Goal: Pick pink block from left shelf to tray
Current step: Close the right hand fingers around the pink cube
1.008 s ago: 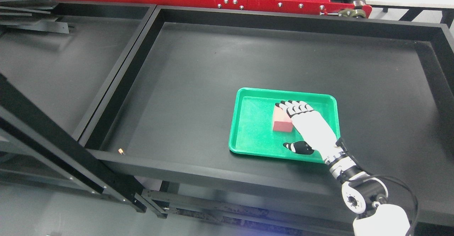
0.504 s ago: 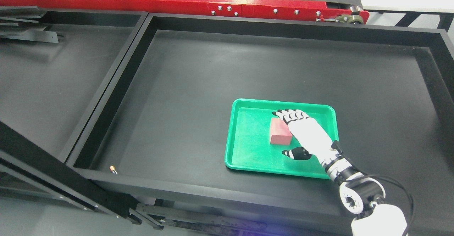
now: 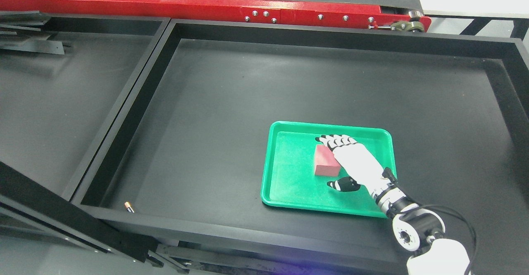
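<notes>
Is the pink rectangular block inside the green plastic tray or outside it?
Inside. The pink rectangular block sits within the green plastic tray, beside the right hand.

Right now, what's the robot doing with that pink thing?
The robot's right hand is over a pink block that sits inside a green tray. Its fingers reach across the top of the block and the thumb is spread out to the side, so the hand looks open, not squeezing. The tray rests in a big black bin. The other hand isn't in the picture.
</notes>
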### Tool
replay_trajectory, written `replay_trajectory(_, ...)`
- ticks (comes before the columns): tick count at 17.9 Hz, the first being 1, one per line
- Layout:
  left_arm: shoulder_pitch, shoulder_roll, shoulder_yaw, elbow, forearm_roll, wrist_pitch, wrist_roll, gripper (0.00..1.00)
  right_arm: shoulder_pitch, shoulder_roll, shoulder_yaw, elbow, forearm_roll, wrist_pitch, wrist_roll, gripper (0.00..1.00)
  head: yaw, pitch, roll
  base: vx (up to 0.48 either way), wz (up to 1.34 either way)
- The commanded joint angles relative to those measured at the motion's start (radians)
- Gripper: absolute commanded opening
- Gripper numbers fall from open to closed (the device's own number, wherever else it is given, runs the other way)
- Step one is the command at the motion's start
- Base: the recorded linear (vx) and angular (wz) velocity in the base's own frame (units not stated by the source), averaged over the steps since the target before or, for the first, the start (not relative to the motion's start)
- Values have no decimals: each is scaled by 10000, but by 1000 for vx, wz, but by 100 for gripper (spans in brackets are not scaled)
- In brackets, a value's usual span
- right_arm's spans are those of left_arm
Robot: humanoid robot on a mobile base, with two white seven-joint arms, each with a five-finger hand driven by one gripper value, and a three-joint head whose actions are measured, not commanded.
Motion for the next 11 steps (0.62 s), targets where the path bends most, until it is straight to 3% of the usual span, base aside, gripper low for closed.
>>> replay_trajectory(1,-291,175,0,-175,0,-5,7,100,-246,-175,100,722,14,51,11,96,0,0,0,23,0)
replay_trajectory(11,-291,175,0,-175,0,-5,7,100,-889,-175,192,1136,-32,51,-111,95,0,0,0,2,0)
